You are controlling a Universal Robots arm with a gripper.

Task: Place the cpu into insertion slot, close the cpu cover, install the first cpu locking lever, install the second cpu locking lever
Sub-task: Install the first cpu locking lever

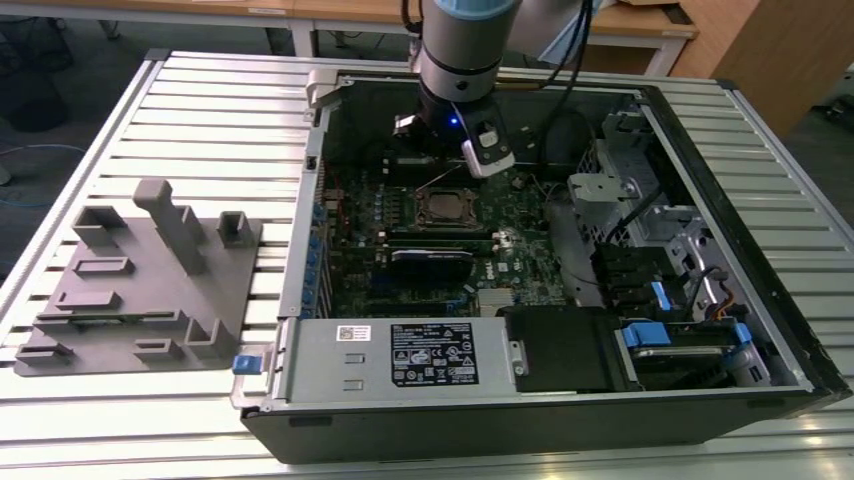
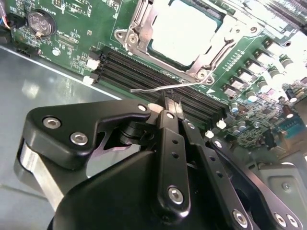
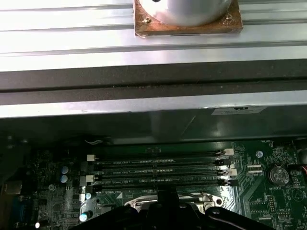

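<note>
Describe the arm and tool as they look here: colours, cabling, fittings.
The arm is a silver-grey tube with a pale blue joint cap and a black wrist section carrying a small blue light. A white-and-grey camera pod sits at its side, and black cables hang beside it. The tool is built from matte black linkage bars with silver screw heads.

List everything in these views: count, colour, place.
slatted table: one, silvery, under everything
computer case: one, black, on the table
fixture block: one, grey, exterior view's left of the case
motherboard: one, green, inside the case
cpu cover: one, silvery, on the motherboard
cpu: one, silver-grey, in the cover's cut-out
memory slots: four, black, beside the cpu
locking lever: one, silvery, over the memory slots
coin cell: one, silvery, on the motherboard
gripper: one, black, shut, by the locking lever
arm: one, grey, over the case
</note>
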